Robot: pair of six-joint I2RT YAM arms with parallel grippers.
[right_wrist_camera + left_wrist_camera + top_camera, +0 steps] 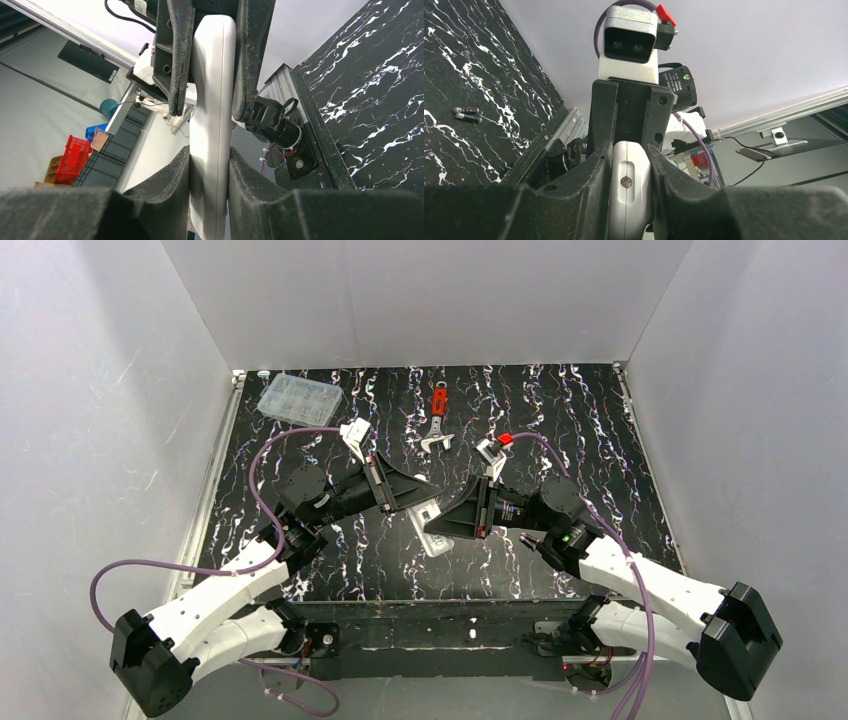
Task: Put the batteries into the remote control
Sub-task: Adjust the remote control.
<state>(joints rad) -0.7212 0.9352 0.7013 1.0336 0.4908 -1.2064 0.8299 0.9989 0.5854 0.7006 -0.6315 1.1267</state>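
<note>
1. Remote control (434, 532): a slim white bar of smooth, slightly glossy plastic with rounded ends. It is held between the two arms on the near side of the wrench (438, 420), toward the arm bases.
2. In the left wrist view, the remote control's end is a rounded white face with a fine seam and a small metal screw (625, 182) sunk into it.
3. In the right wrist view it shows edge-on, thin and gently curved along its length.
4. The left fingers (591, 182) are matte black with a rough, grainy surface. They are pressed against the two sides of one end of the remote control, pinching it.
5. The right fingers (172, 192) are of the same coarse black material. They pinch the opposite end, so the bar spans from one pair to the other.
6. The wrench has a red handle and a bare metal head, and lies flat on the worktop (600, 440), which is black with white marble veining.
7. A clear plastic box (299, 397) with small compartments sits left of the wrench, near the far edge.
8. Two batteries (466, 114), small dark cylinders with metal ends, lie side by side on the worktop. Their place relative to the wrench cannot be told.
</note>
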